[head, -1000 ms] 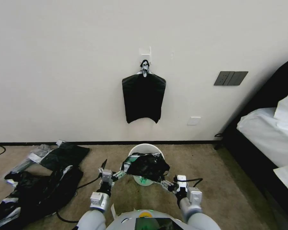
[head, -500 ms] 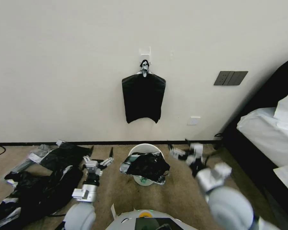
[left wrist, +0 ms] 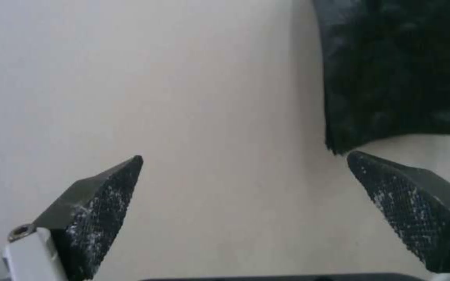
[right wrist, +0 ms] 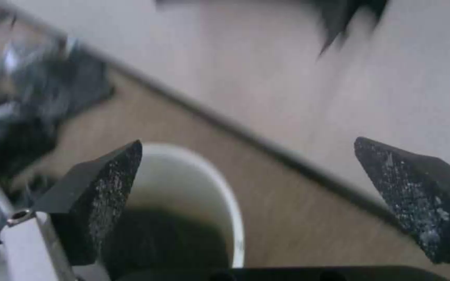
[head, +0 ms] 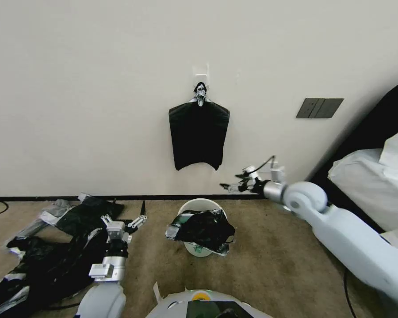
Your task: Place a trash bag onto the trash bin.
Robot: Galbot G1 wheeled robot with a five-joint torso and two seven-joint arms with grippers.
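Observation:
The white trash bin stands on the carpet near the wall. The glossy black trash bag lies crumpled over its near rim and mouth, and the far rim stays bare. My left gripper is open, raised well above the floor to the left of the bin and apart from the bag. My right gripper is open, raised above and to the right of the bin, near the wall. In the right wrist view the bin lies below the open gripper, dark bag inside. The left gripper faces the wall.
A flat black bundle hangs from a wall hook above the bin and also shows as the bundle in the left wrist view. A heap of black plastic sheets covers the floor at left. A bed stands at right.
Both grippers have let go of the bag's edges. The left one drew back to the left; the right arm swung up and to the right. The bag stays on the bin.

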